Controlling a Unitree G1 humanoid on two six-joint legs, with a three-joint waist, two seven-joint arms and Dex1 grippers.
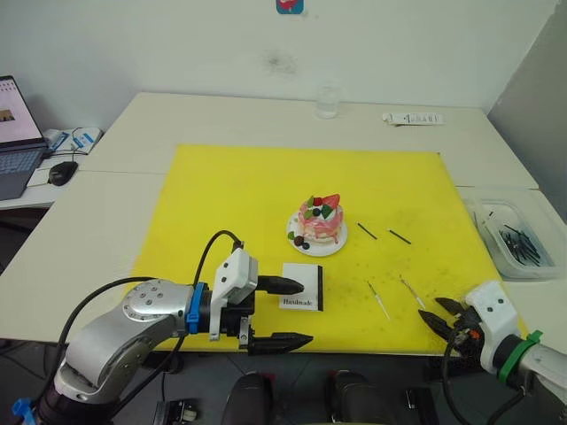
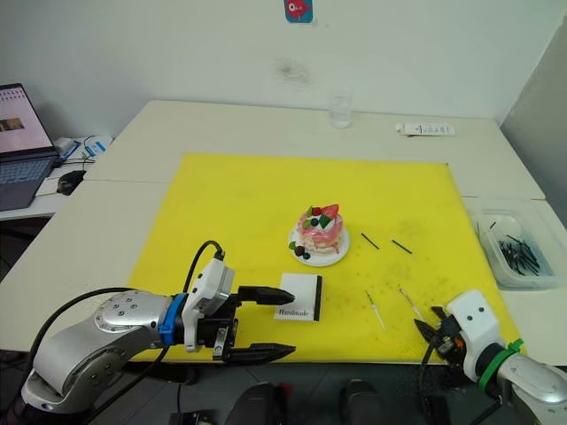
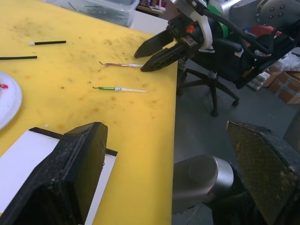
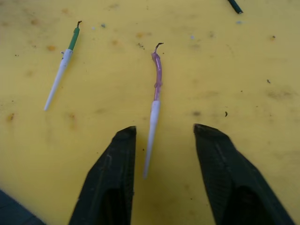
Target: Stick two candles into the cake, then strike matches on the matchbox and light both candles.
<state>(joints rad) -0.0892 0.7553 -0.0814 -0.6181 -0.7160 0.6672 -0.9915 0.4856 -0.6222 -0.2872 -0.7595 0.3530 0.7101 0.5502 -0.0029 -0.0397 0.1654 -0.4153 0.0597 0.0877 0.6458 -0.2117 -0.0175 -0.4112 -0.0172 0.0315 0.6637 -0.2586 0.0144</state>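
The pink cake (image 1: pixel 320 220) stands on its white plate (image 1: pixel 332 247) mid-mat. Before it lies the white matchbox (image 1: pixel 302 288). My left gripper (image 1: pixel 306 312) is open: one finger (image 3: pixel 70 164) hangs over the matchbox's near corner, the other (image 3: pixel 262 164) is past the mat's front edge. Two candles lie right of the box, one green-tipped (image 4: pixel 62 65) and one pink-tipped (image 4: pixel 154 101). My right gripper (image 4: pixel 164 127) is open, its fingers on either side of the pink candle's white end. Two dark matches (image 1: pixel 367 231) (image 1: pixel 400 236) lie right of the cake.
The yellow mat (image 1: pixel 230 195) covers the table's middle. A clear bin (image 1: pixel 492 232) of dark sticks sits at the right edge. A glass (image 1: pixel 327 100) and a white strip (image 1: pixel 414 118) stand at the back, with a laptop (image 1: pixel 16 133) and mouse (image 1: pixel 62 171) far left.
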